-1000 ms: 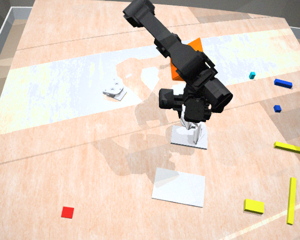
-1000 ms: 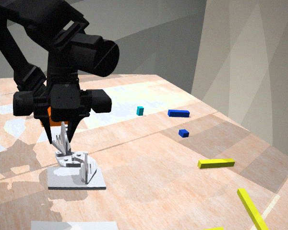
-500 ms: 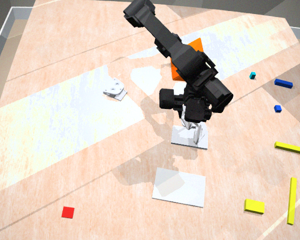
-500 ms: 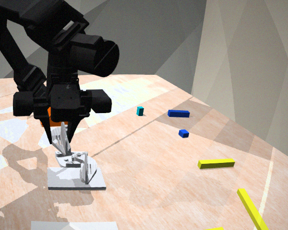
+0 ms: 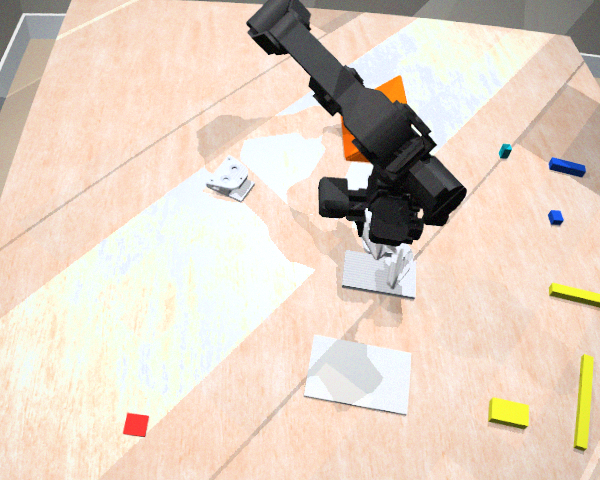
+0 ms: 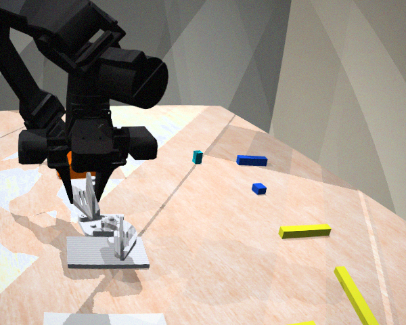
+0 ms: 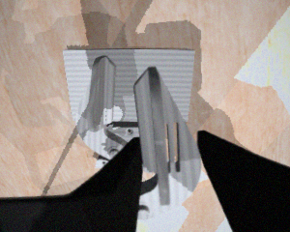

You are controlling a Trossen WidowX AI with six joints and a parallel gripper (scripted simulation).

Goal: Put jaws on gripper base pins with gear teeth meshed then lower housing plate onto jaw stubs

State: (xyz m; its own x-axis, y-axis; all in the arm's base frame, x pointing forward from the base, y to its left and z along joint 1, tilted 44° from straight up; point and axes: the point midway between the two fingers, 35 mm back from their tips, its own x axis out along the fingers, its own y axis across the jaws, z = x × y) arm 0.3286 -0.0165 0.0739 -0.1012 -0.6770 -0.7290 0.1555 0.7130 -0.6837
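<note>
The gripper base (image 5: 359,273) (image 6: 86,253) (image 7: 176,63) lies on the table, its ribbed grey slab to the front and its rounded part behind. One grey jaw (image 5: 396,268) (image 6: 118,235) (image 7: 102,87) stands at the base's right side in the exterior view. My gripper (image 6: 84,202) (image 7: 168,140) is shut on the other jaw (image 6: 90,196) (image 7: 152,108), which leans, its lower end at the rounded part of the base. Whether it sits on its pin, and whether the teeth mesh, I cannot tell. The housing plate (image 5: 233,173), with its round holes, lies apart at the left in the top view.
A white flat sheet (image 5: 390,364) (image 6: 137,319) lies in front of the base. An orange block (image 5: 395,90) is behind the arm. To the right are a teal block (image 5: 505,150) (image 6: 197,156), blue blocks (image 5: 566,166) (image 6: 251,160) and yellow blocks (image 5: 508,412) (image 6: 304,231). A red square (image 5: 136,424) lies front left.
</note>
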